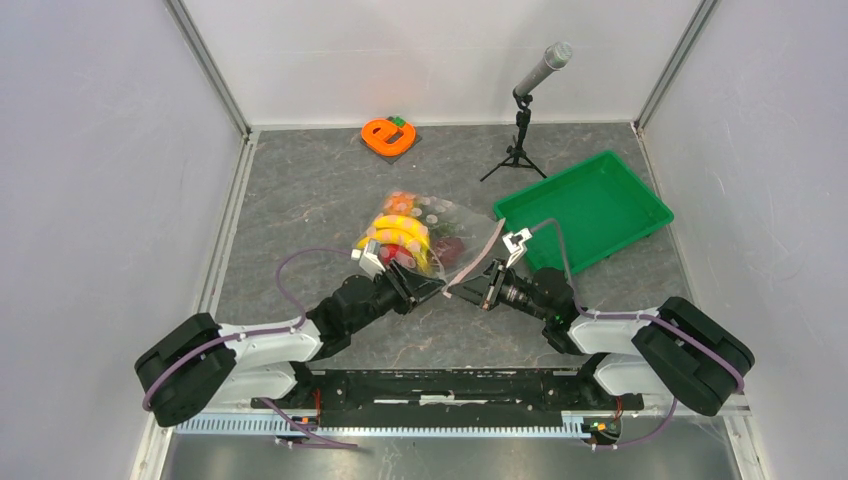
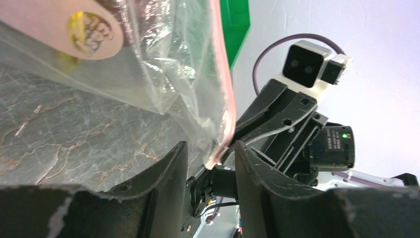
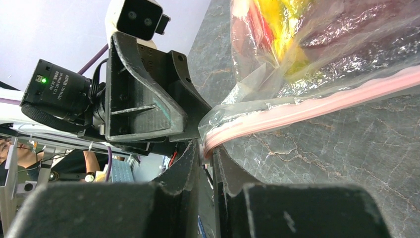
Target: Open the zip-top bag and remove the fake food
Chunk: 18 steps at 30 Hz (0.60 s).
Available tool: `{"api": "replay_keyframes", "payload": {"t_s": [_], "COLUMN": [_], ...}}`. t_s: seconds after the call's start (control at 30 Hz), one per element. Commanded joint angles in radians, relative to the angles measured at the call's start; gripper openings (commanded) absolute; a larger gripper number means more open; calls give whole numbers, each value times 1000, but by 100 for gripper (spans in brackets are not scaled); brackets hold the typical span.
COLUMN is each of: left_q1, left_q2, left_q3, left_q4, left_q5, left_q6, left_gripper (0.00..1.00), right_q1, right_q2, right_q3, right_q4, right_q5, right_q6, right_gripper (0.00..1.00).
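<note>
Right gripper (image 3: 208, 154) is clamped on the near end of the pink zip strip (image 3: 317, 105). Left gripper (image 2: 210, 148) faces it, jaws apart, straddling the same end. Clear dotted plastic zip-top bag (image 1: 462, 232) lies just beyond both, strip running away ahead. Yellow and maroon plastic fake food (image 1: 400, 236) sits inside, nearer the left gripper.

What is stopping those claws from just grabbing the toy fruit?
The zip-top bag itself: the fake food lies inside its clear plastic, and the pink zip strip looks shut. The right claw pinches one end of that strip; the left claw has its jaws apart around it. Nothing else blocks them.
</note>
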Motion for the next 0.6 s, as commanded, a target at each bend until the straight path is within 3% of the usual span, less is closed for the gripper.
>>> {"api": "replay_keyframes", "payload": {"t_s": [0.0, 0.17, 0.33, 0.47, 0.57], "left_q1": [-7, -6, -7, -6, -7], "left_q2": [-5, -8, 48, 78, 74], "left_q3": [31, 50, 77, 79, 72], "left_q4": [84, 32, 43, 83, 92], "left_q5": [-41, -44, -7, 10, 10], "left_q6": [-13, -4, -3, -9, -16], "left_gripper": [47, 46, 40, 30, 14], "right_q1": [5, 7, 9, 9, 7], "right_q2": [-14, 1, 14, 9, 8], "right_q3": [11, 15, 15, 16, 10], "right_q4": [77, 86, 111, 109, 107], "right_q5": [9, -1, -11, -8, -5], "right_q6": [1, 8, 22, 18, 16], "right_gripper": [0, 0, 0, 0, 0]}}
